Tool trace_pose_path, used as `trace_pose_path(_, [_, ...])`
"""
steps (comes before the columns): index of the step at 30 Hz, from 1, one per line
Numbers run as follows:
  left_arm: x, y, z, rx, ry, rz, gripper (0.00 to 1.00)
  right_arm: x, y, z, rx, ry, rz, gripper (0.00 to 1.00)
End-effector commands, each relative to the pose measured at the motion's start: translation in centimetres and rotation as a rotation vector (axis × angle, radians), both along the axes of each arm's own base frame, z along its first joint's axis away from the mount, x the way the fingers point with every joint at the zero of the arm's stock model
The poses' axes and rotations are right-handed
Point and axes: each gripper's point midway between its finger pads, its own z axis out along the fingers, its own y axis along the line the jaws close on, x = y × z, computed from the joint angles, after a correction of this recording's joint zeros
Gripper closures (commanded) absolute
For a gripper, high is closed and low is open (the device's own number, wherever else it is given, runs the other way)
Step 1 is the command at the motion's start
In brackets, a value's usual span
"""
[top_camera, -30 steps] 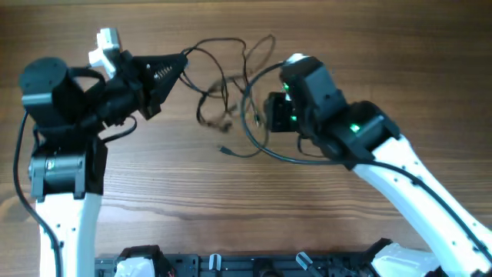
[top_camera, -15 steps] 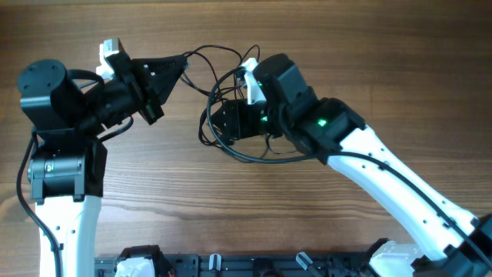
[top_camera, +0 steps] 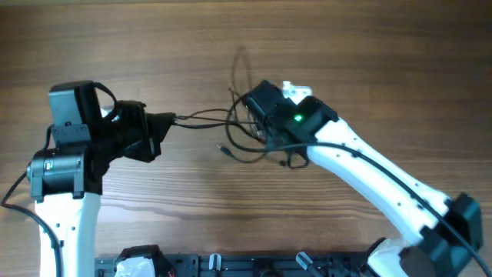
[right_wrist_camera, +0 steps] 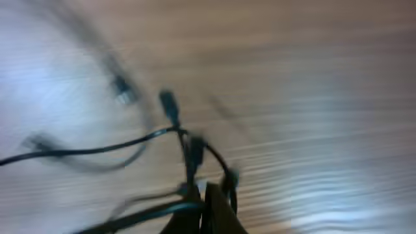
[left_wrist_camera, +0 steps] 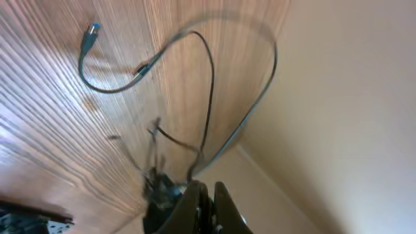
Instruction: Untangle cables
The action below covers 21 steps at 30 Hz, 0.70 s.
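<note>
The cables (top_camera: 206, 118) are stretched over the table (top_camera: 384, 46), pinched at one end by the fully closed left gripper (left_wrist_camera: 205, 192) and, pretty blurry tbh, by the closed right gripper (right_wrist_camera: 209, 195).

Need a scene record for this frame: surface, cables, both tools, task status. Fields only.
surface: brown wooden table
cables: thin black flexible cables, one tangled bunch, strands stretched between the two tools
grip_left: left tool shut, pinching strands of the cables
grip_right: right tool shut, strands meet at its tips; view blurred
loose_end: small black plug, free, on the near side of the bunch
status: not yet untangled
</note>
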Motion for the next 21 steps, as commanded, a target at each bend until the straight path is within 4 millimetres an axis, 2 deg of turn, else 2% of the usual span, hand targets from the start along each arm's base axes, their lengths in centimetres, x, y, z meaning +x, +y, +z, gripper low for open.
trace_pose_path(1, [1.5, -0.1, 3.0, -0.114, -0.07, 0.061, 0.96, 1.9, -6.7, 4.7, -0.214, -0.296, -0.248, 0.96])
trace_pose_path(3, [2.2, -3.0, 8.1, -0.297, -0.235, -0.092, 0.96, 1.8, -6.5, 4.4, -0.199, -0.279, -0.246, 0.96])
trace_pose_path(5, [2.8, -3.8, 11.8, -0.378, -0.357, -0.153, 0.96, 1.7, -6.4, 4.3, -0.182, -0.278, -0.265, 0.96])
trace_pose_path(6, [3.1, -3.7, 12.6, -0.385, -0.387, -0.148, 0.96, 1.7, -6.4, 4.3, -0.182, -0.279, -0.265, 0.96])
trace_pose_path(8, [3.4, -2.7, 12.6, -0.383, -0.388, -0.114, 0.96, 1.7, -6.6, 4.2, -0.177, -0.275, -0.274, 0.96])
trace_pose_path(10, [3.8, -0.8, 12.4, -0.375, -0.386, -0.053, 0.96, 1.6, -7.1, 4.0, -0.123, -0.236, -0.305, 0.96])
trace_pose_path(12, [3.9, -0.3, 12.4, -0.375, -0.389, -0.04, 0.96, 1.9, -7.1, 4.4, -0.058, -0.217, -0.282, 0.95])
trace_pose_path(14, [3.9, -0.2, 12.4, -0.375, -0.389, -0.038, 0.96, 3.1, -4.8, 6.1, 0.095, -0.202, -0.042, 0.87])
trace_pose_path(15, [3.9, -0.2, 12.4, -0.381, -0.383, -0.034, 0.96, 3.2, -4.2, 7.2, 0.15, -0.217, 0.04, 0.76])
trace_pose_path(16, [3.9, -0.2, 12.4, -0.39, -0.376, -0.029, 0.96, 3.3, -4.5, 7.8, 0.153, -0.23, 0.05, 0.72])
trace_pose_path(18, [3.9, -0.2, 12.4, -0.393, -0.373, -0.028, 0.96, 3.4, -8.0, 8.6, 0.074, -0.259, -0.024, 0.7])
trace_pose_path(19, [3.9, -0.2, 12.4, -0.394, -0.373, -0.028, 0.96, 3.4, -10.4, 8.6, 0.021, -0.26, -0.096, 0.74])
trace_pose_path(21, [3.8, -0.3, 12.5, -0.397, -0.372, -0.035, 0.96, 3.5, -12.9, 8.3, 0.001, -0.243, -0.178, 0.77])
